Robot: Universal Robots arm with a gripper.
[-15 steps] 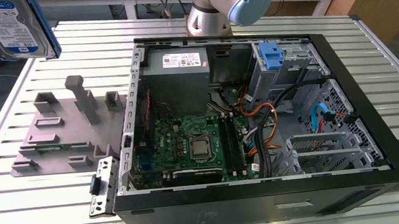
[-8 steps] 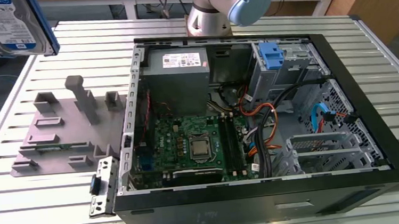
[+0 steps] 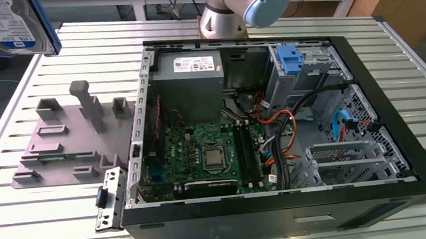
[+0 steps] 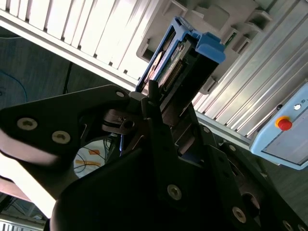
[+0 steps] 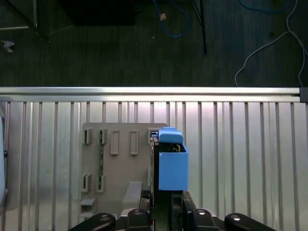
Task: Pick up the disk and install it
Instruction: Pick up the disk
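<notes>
Gripper: black two-finger unit, sitting closest to the lens in both wrist views. Its jaws are clamping shut on the disk, one finger on either side.

Disk: silver hard drive with a white-and-blue label. It is hanging in the air at the exterior view's upper left, label facing the camera, well apart from the computer case. In the first wrist view it is showing edge-on, its blue side rail projecting beyond the fingers.

Grey fixture tray: moulded holder with upright posts and slots. It is lying on the table beside the case, on the exterior view's left. In the first wrist view the held disk is hovering over its edge.

Slatted aluminium table: is carrying both tray and case.

Computer case: black tower, lying on its side with the panel off. Inside, the motherboard is lying flat, the grey power-supply box is sitting at the far end, and a blue clip piece is standing atop the drive cage.

Robot arm: its base is standing behind the case.

Pendant: pale blue, with a red button, showing in the second wrist view.

Cables: are trailing across the dark floor beyond the table edge.
</notes>
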